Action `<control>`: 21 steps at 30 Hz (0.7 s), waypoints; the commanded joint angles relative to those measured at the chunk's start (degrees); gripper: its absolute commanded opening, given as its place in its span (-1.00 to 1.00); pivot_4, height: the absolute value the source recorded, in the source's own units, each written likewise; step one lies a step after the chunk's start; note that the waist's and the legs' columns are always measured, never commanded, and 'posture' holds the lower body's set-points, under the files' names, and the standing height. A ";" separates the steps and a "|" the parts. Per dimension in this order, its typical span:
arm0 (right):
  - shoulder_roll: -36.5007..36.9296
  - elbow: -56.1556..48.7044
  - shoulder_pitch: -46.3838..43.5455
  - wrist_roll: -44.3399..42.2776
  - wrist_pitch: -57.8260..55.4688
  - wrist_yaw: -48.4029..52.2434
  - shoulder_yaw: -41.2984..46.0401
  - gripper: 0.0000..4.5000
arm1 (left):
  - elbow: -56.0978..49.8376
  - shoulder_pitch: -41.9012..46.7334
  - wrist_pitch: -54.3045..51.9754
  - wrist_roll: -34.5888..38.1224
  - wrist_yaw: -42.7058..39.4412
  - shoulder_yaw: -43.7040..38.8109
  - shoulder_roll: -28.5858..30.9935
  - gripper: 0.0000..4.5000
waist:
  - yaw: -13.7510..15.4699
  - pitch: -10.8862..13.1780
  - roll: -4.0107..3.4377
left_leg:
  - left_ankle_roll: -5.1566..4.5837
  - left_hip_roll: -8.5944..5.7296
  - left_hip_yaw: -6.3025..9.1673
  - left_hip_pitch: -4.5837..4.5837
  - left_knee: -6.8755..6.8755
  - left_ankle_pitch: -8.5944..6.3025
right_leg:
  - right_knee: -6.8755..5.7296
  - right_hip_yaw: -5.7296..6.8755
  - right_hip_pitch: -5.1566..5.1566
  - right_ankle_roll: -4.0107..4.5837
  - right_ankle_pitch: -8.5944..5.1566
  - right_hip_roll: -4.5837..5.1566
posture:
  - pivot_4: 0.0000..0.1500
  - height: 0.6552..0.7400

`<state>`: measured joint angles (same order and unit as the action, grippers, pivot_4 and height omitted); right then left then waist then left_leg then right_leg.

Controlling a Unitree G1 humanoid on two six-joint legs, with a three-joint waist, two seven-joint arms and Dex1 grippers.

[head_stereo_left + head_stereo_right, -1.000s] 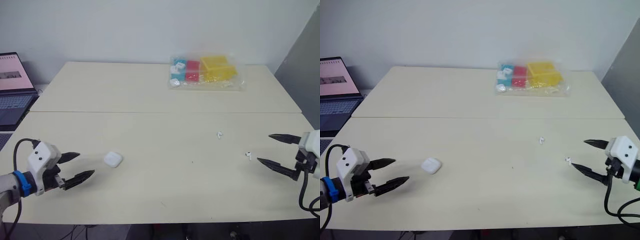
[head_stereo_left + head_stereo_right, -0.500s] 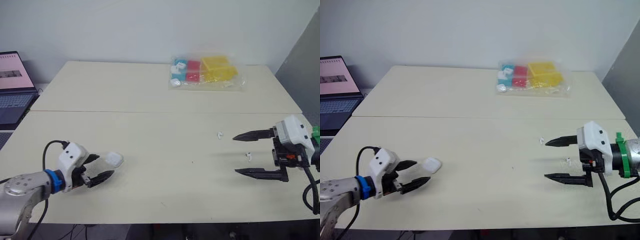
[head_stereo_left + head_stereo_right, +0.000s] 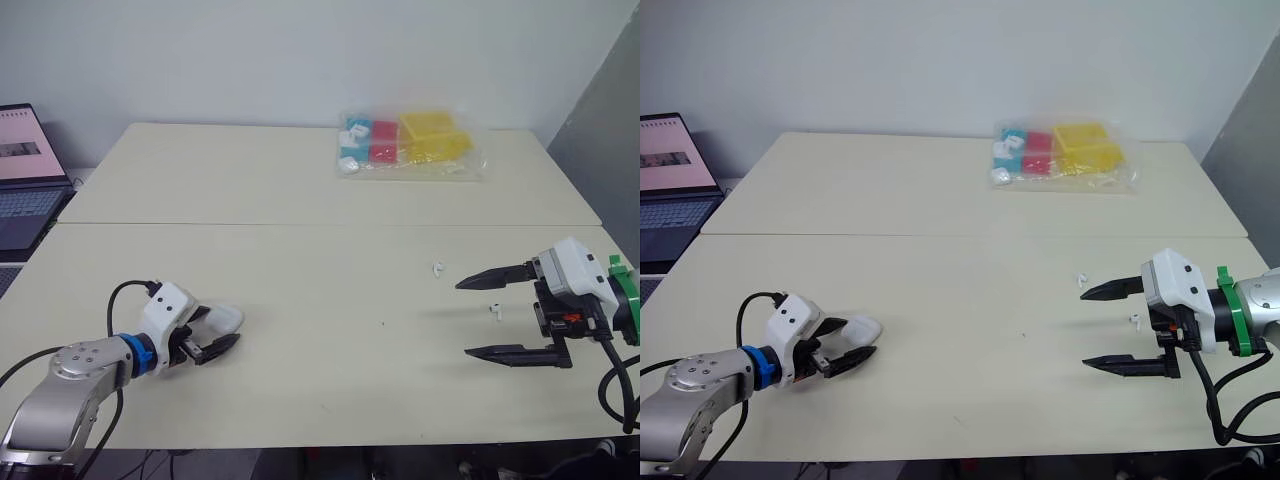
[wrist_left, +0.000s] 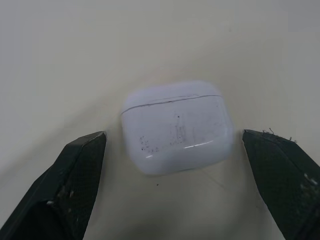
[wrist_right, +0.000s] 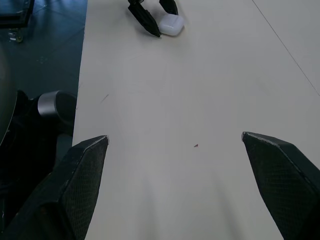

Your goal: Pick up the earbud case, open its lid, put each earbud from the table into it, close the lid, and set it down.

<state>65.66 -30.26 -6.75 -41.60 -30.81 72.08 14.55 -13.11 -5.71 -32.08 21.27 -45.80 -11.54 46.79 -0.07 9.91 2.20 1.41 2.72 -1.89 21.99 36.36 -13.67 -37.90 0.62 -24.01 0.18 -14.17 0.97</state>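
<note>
I take the clear bag of coloured boxes at the far side of the bench as my marker. The earbud case lies flat on the bench, lid shut, well apart from that bag, off to the robot's left of it and much nearer the robot.

My left pincer sits low at the case with its jaws fairly wide. In the left wrist view one black finger stands on each side of the case, with bare bench showing between each finger and the white shell, so nothing is gripped.

Two loose earbuds lie on the robot's side of the bag. One earbud is almost straight toward the robot from it. The other earbud is nearer the robot again and a little to the right. My right pincer is spread wide and holds nothing. That second earbud shows between its two fingers, touching neither.
</note>
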 commanded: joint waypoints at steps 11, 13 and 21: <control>-3.59 -2.89 -8.20 -1.62 -1.32 -2.48 -4.82 0.98 | 4.21 6.34 -1.97 -1.56 -0.46 4.08 -0.74 1.00 | 0.05 0.00 -0.01 | 0.00 0.01 0.04 0.05 0.32 0.00 | -0.14 0.02 0.05 -0.03 0.02 -0.01 | 1.00 0.90; -3.43 -2.90 -8.43 -1.45 -1.46 -2.16 -5.03 0.98 | 4.82 6.62 -1.90 -2.07 -0.59 4.60 -0.70 1.00 | 0.09 -0.01 -0.02 | 0.00 -0.01 0.05 0.04 0.35 0.00 | -0.13 0.01 0.06 -0.03 0.02 0.01 | 1.00 0.90; -3.89 -3.68 -8.60 -1.56 -2.20 -2.95 -4.82 1.00 | 5.66 6.36 -0.97 -3.52 -2.12 6.31 -0.46 0.84 | 0.13 -0.03 -0.06 | 0.00 -0.01 0.09 -0.05 0.42 0.00 | -0.12 0.02 0.21 0.09 -0.05 0.06 | 1.00 0.90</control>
<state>61.86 -32.51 -14.57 -42.07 -33.07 69.58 8.91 -8.56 1.37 -32.88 18.46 -46.82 -7.19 46.15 0.05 9.88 2.14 1.41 2.71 -1.80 21.94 36.78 -13.67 -38.02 0.65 -23.78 0.27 -14.22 1.04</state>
